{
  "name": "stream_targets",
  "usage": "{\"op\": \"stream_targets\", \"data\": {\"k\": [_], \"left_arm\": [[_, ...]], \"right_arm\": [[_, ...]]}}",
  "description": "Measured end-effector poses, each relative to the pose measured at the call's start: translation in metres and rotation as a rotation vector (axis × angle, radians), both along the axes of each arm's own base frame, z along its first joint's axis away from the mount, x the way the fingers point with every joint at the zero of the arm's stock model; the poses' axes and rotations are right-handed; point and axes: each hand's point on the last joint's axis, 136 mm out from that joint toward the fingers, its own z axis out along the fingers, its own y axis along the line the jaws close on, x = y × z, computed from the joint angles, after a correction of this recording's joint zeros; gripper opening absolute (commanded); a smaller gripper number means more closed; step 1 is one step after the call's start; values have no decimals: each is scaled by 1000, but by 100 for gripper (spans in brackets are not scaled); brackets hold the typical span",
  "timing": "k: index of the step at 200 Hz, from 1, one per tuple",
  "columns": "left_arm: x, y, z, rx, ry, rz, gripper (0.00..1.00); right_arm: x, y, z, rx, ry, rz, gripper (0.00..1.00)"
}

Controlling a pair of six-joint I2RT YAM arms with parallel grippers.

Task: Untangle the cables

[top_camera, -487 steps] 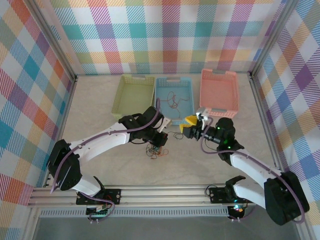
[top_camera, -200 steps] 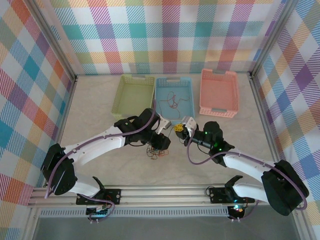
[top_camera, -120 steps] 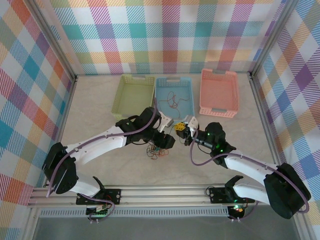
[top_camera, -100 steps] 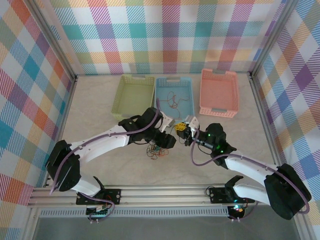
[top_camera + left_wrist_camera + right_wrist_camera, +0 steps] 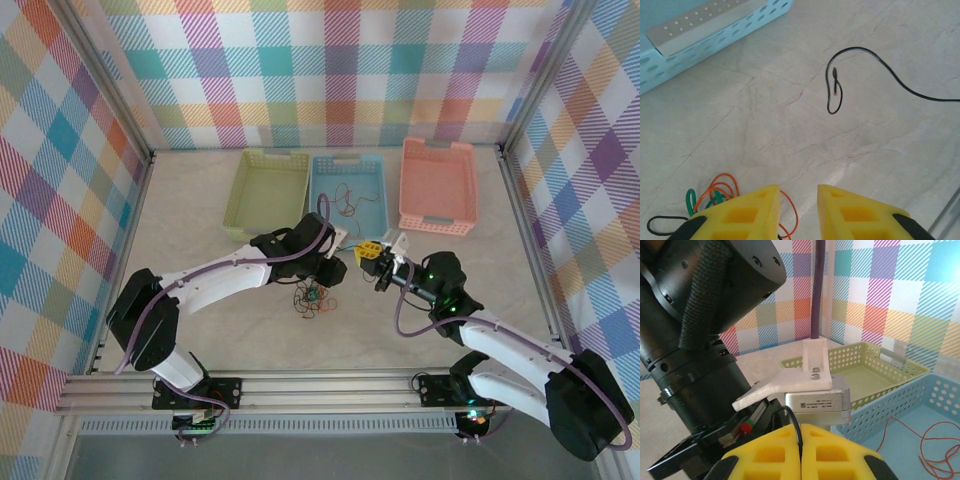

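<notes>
Orange, green, black cables; yellow left tool, right tool; blue basket; plaid walls

Table holds green basket, blue basket, pink basket, tangled cables

Bright even lighting, soft faint shadows, sharp focus, no glare

Left basket, middle basket and right basket in a row at the table's far side, one cable in the middle basket, tangle of cables on the table before it, left gripper beside the tangle, right gripper just right of it, loose cable between its fingers
</notes>
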Motion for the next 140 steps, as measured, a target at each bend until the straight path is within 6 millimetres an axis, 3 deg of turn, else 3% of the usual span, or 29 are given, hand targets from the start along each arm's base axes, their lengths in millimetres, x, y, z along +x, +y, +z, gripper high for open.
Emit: {"op": "stream_targets", "data": {"k": [36,140], "left_arm": [[5,2,-8,25,2,16,23],[25,20,-9,21,15,101,18]], "right_arm": [[-5,-4,0,19,5,0,0],[-35,-16,45,162,-110,68,0]]}}
